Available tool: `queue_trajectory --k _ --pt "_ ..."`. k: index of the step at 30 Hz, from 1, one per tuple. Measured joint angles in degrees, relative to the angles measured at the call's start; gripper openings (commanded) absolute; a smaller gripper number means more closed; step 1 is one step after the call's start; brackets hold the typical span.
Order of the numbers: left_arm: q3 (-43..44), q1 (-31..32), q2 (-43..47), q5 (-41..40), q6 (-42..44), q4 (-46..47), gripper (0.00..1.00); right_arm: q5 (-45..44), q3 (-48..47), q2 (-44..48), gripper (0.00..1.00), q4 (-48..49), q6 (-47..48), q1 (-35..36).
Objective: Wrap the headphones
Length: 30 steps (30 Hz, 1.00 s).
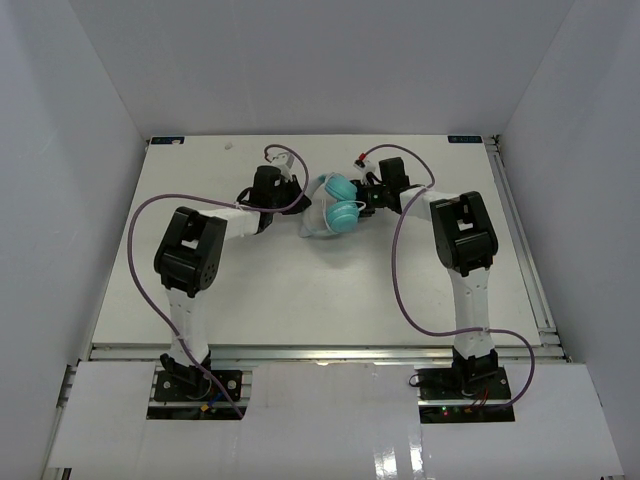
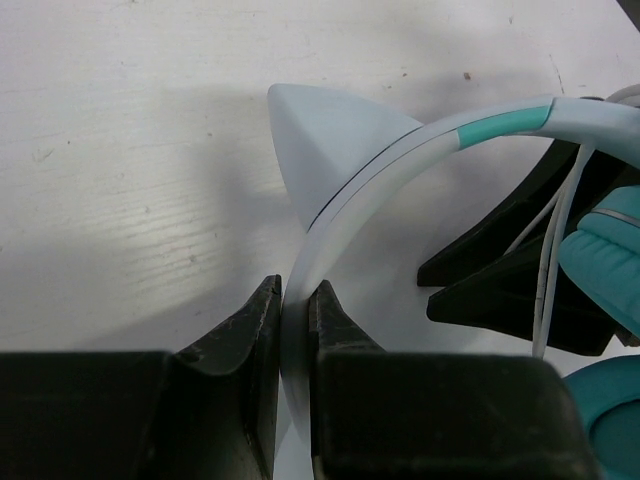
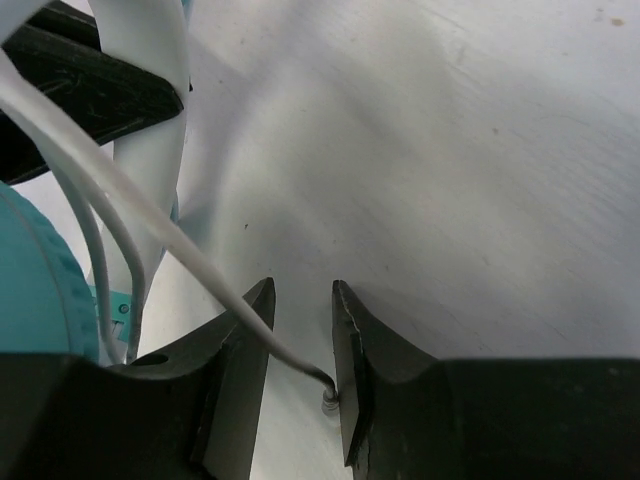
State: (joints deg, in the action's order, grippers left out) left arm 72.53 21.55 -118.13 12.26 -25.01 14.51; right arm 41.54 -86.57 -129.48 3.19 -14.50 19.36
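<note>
The headphones (image 1: 338, 208) lie on the white counter (image 1: 300, 290), towards its far side, between the two arms. The left claw (image 2: 295, 290) is clamped on the pale headband (image 2: 400, 155), its two black fingers pressed against either face of the band just below a white pointed ear-shaped piece (image 2: 330, 150). The teal ear cups (image 2: 610, 260) sit at the right edge of the left wrist view, with the thin white cord (image 2: 545, 270) running down beside them. The right claw (image 3: 302, 290) hangs just above the counter with its fingers apart. The cord passes loosely through the gap, and its end touches the inner face of one finger without being pinched.
</note>
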Motion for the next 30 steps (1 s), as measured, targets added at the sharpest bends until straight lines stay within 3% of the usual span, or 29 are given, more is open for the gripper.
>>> queue_trajectory --k 8,20,30 --pt "6.48 -0.94 -4.28 -3.07 -3.75 -5.35 0.0 1.89 1.73 1.01 0.49 -0.17 -1.86 -1.04" --pt "10.06 -1.45 -6.45 -2.92 -6.25 -12.14 0.0 2.64 4.8 3.01 0.5 0.01 -2.41 -0.89" --pt "11.51 -1.49 -7.1 0.14 -7.28 -14.37 0.0 3.07 9.44 5.96 0.57 0.78 -3.15 -1.93"
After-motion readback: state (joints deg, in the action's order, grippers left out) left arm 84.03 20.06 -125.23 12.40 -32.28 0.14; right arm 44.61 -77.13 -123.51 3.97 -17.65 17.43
